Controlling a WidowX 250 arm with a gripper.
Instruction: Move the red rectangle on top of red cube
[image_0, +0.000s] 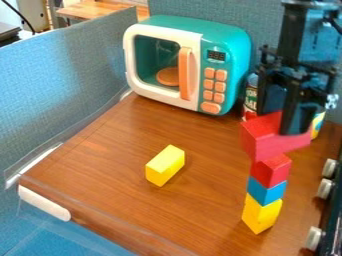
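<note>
Closest to us runs the front edge of the brown wooden surface (120, 150), with a rounded white handle (43, 202) on it, well to the left of the red cube (270, 170). That cube is our landmark: it tops a slim stack, with a blue block (266, 191) directly under it and a yellow base block (261, 214) below that.

We judge the placing step to be in hand. The claw (282, 122) is over the red cube, pinching the red rectangle (259, 136) around its middle. We cannot tell whether the rectangle touches the cube or is just above it. Next we need to check that it is centred and level, ease it down if any gap remains, then let go gently and lift straight up. A sideways nudge could topple so narrow a stack.

As for the rectangle, we see a plain red piece, longer than the cube is wide, so it juts out past the cube on both sides. Its upper outline looks straight between the two ends, though the claw hides part of it. We cannot say for sure that it is level.

Left of the red cube, a loose yellow block (165, 165) lies by itself; behind the cube and to its left we see a teal and white toy microwave (190, 70).
</note>
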